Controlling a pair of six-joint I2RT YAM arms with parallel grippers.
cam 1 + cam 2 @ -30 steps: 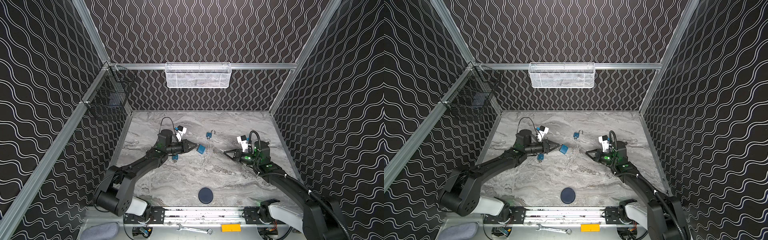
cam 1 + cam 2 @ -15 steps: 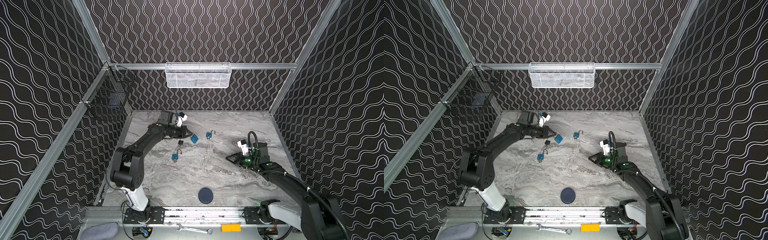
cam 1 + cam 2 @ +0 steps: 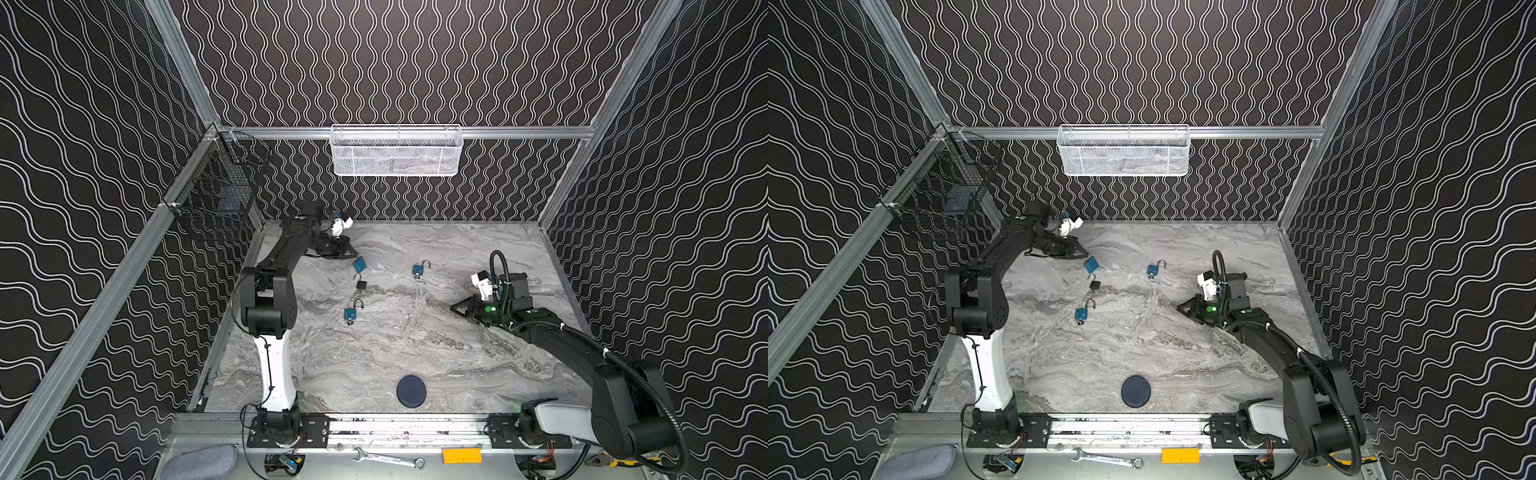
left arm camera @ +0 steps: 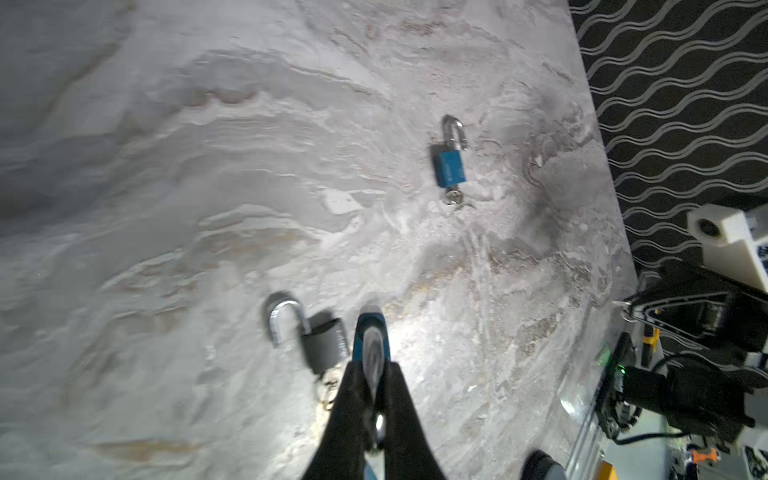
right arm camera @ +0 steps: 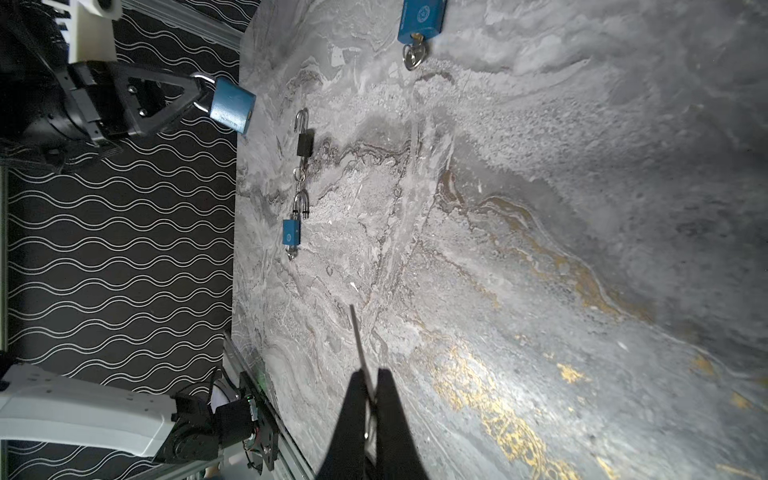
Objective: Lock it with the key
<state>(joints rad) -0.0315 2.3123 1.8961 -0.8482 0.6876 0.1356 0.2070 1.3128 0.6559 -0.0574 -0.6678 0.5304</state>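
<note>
Left gripper (image 3: 352,256) clamped on the shackle of a blue padlock (image 3: 360,264), body hanging past the fingertips, toward the far-left corner of the table (image 3: 478,249); whether the lock clears the surface, cannot tell. Right gripper (image 3: 453,308) pinched tight on a thin key (image 5: 357,336), blade sticking out beyond the tips, low over the right side, well apart from the held lock. Loose on the marble: black padlock (image 3: 361,285), shackle open, just beside the held one; second blue padlock (image 3: 350,313) nearer the front; third blue padlock (image 3: 418,270) mid-table. Dark disc (image 3: 411,390) near the front edge.
</note>
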